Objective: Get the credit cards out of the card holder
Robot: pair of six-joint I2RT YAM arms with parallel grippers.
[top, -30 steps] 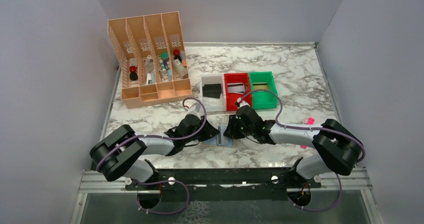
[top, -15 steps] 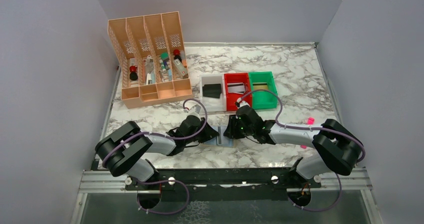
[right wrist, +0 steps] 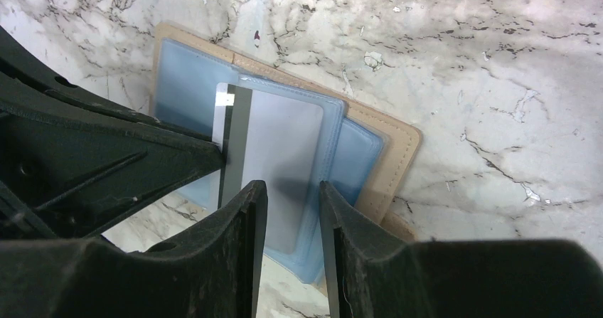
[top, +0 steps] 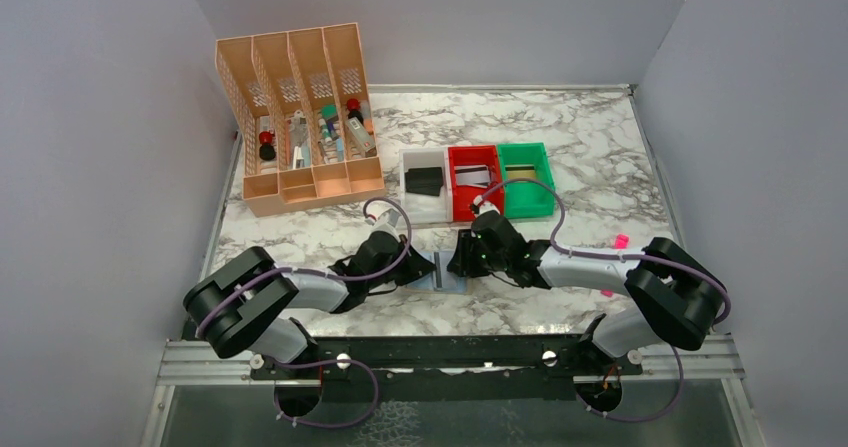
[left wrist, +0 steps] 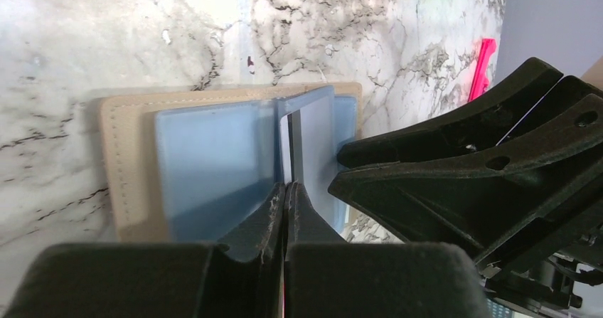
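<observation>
A white marble table [top: 600, 157] stood between plain grey walls [top: 100, 117]. The holder [left wrist: 128, 154] lay open on it, near the front edge. The left gripper [left wrist: 286, 190] was closed on the edge of a grey card [right wrist: 277, 147] in its pocket. The right gripper [right wrist: 291, 188] was half open over the holder and gripped nothing.

Plain grey walls [top: 100, 117] enclose a white marble-patterned table [top: 600, 167].
</observation>
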